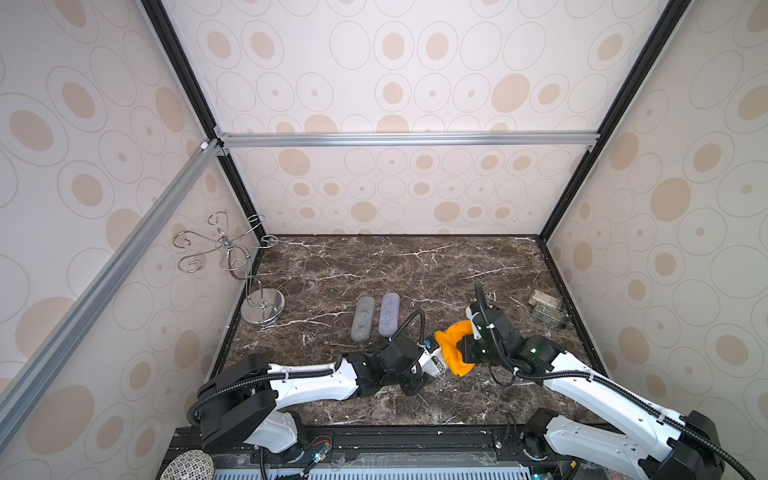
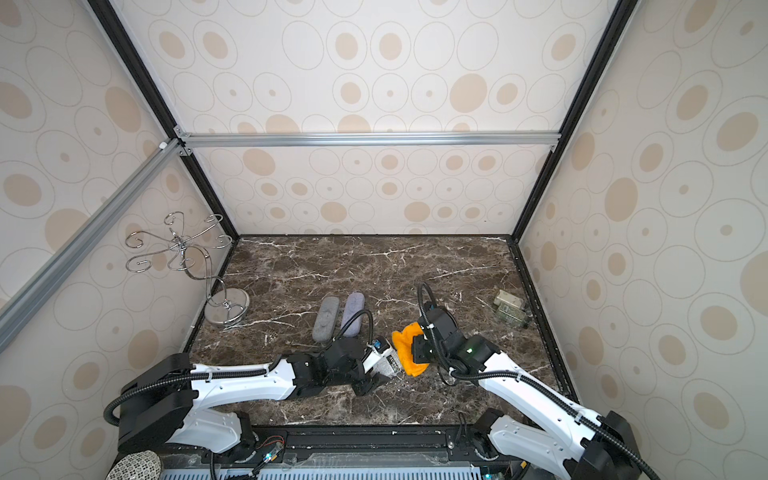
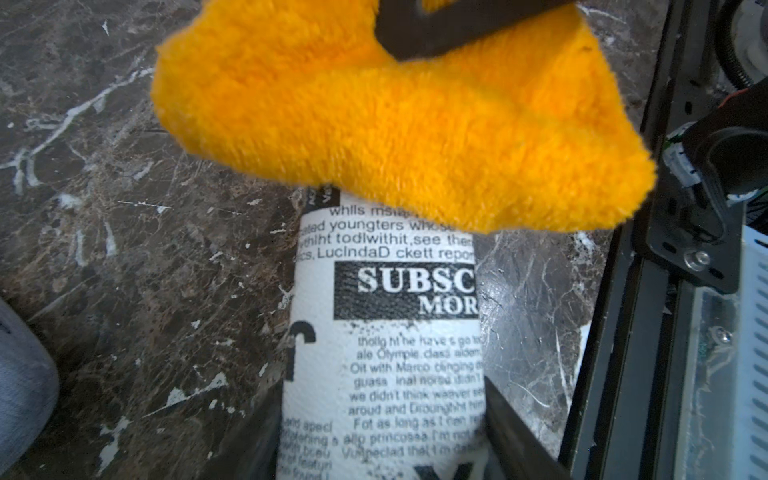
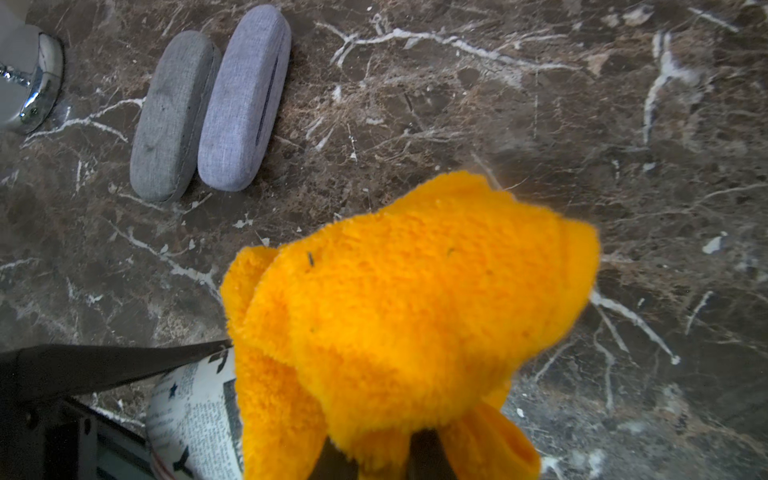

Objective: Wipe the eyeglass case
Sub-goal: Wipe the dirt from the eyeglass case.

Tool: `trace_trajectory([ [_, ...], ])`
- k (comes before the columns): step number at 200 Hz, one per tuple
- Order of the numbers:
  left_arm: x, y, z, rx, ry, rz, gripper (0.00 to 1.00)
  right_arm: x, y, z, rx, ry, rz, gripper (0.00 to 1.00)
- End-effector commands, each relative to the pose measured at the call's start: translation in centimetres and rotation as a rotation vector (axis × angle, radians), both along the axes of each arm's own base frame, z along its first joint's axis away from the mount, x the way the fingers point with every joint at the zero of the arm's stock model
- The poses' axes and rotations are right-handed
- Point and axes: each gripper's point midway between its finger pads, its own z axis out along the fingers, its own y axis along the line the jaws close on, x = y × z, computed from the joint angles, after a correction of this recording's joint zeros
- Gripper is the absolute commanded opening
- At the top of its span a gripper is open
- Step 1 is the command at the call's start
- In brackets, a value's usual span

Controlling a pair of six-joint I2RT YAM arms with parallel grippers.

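My left gripper (image 3: pixel 382 415) is shut on the eyeglass case (image 3: pixel 386 353), a white case printed like newspaper, and holds it just above the marble near the front middle; in both top views the case (image 1: pixel 436 365) (image 2: pixel 388 362) points right. My right gripper (image 4: pixel 386 453) is shut on a fluffy orange cloth (image 4: pixel 415 311). The cloth (image 1: pixel 453 351) (image 3: pixel 395 116) lies over the far end of the case and hides it. In the right wrist view only a corner of the case (image 4: pixel 191 419) shows beside the cloth.
A grey case (image 1: pixel 363 319) and a lavender case (image 1: pixel 389 314) lie side by side behind my left arm. A chrome hook stand (image 1: pixel 262 309) is at the left wall. Small glass blocks (image 1: pixel 546 309) sit at the right wall. A black rail (image 3: pixel 615 332) runs along the front edge.
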Motion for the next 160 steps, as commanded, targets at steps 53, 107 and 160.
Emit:
trace_trajectory([
  [53, 0.2, -2.3, 3.3, -0.181, 0.099, 0.020, 0.48, -1.8, 4.2, -0.1, 0.011, 0.016, 0.145, 0.00],
  [107, -1.2, -1.1, 4.2, -0.317, 0.349, -0.042, 0.49, -1.1, -0.2, 1.3, 0.002, -0.048, 0.021, 0.00],
  [160, 0.0, -0.4, 5.9, -0.452, 0.474, -0.035, 0.53, -2.9, 3.6, 3.8, 0.127, -0.099, 0.205, 0.00],
])
